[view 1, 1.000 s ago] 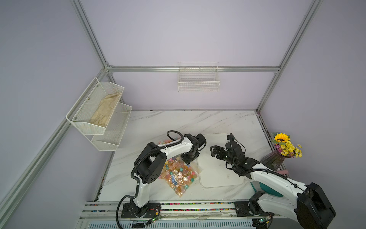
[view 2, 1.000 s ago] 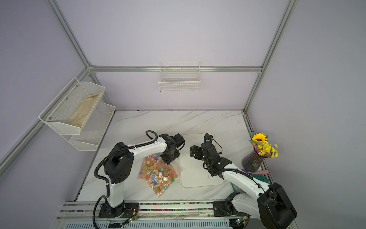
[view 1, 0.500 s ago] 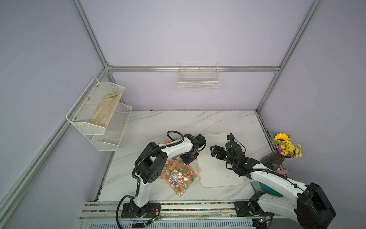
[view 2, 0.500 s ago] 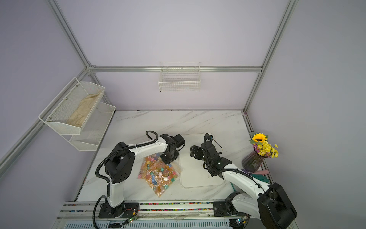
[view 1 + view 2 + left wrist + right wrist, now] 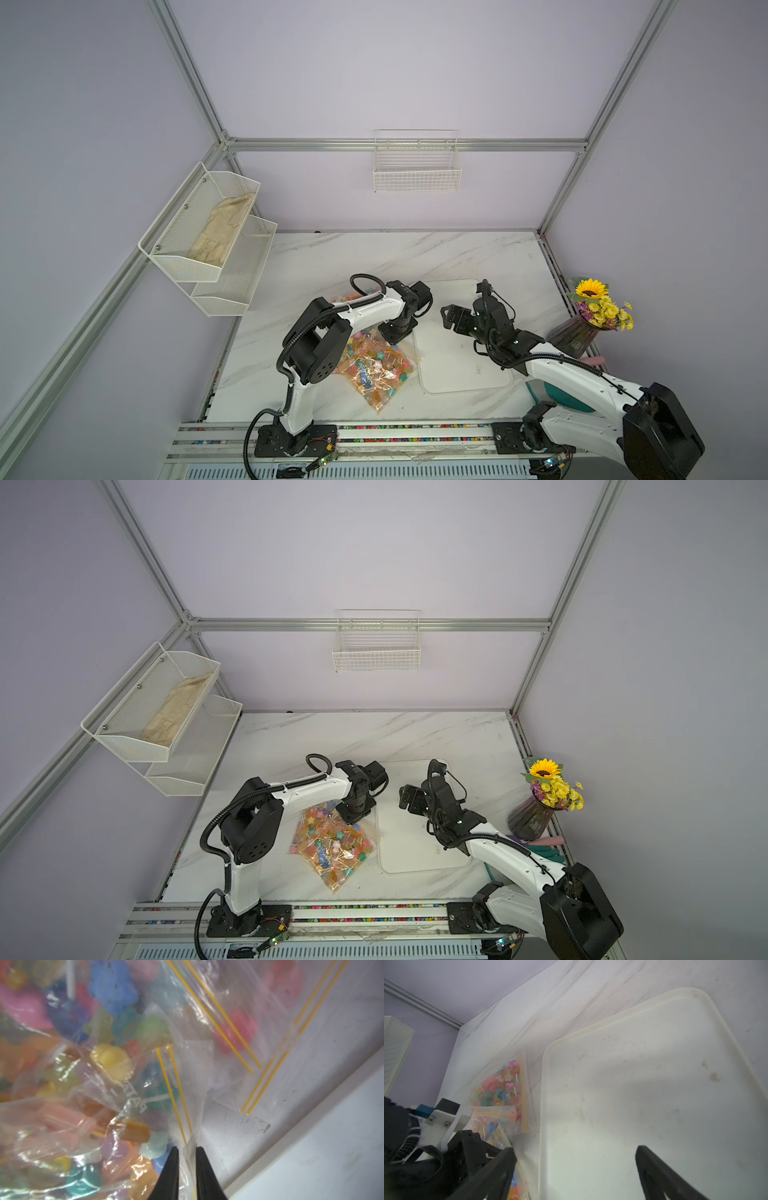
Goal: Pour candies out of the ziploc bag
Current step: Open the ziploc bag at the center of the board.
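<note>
The ziploc bag (candies inside) lies on the counter just beside the tray. The left gripper, pointing down, is closing around its tray-side edge; the right gripper hovers spread above the tray.

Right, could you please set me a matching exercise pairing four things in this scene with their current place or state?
Things:
1. left gripper
2. right gripper
3. white tray
4. dark vase

Places or states:
A. open, over the tray
B. bare, lying flat beside the ziploc bag
C. upright, holding a sunflower
D. closing around the bag's zip edge

Pairs: 1-D, 2-A, 3-B, 4-C.
</note>
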Robot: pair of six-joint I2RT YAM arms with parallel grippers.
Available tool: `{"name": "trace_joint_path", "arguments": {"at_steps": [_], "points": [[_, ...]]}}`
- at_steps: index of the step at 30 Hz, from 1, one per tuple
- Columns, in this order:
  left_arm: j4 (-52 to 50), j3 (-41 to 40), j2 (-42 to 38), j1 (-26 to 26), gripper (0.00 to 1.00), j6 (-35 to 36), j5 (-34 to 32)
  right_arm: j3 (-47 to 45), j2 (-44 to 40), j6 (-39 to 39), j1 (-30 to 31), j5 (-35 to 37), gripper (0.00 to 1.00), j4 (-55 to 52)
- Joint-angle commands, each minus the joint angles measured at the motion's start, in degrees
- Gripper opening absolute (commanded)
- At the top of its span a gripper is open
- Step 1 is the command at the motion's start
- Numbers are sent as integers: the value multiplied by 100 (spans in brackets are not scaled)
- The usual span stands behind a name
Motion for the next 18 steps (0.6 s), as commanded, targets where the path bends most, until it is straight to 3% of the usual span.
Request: {"name": "trace_joint_path", "arguments": {"at_steps": [1, 8, 18], "points": [[-133, 332, -72, 33, 16, 41, -158, -95, -138, -50, -18, 75, 94, -9], [-136, 340, -124, 37, 29, 92, -210, -101, -120, -56, -18, 57, 94, 0], [-72, 332, -186, 3, 33, 49, -158, -106, -127, -64, -22, 34, 94, 0]]}}
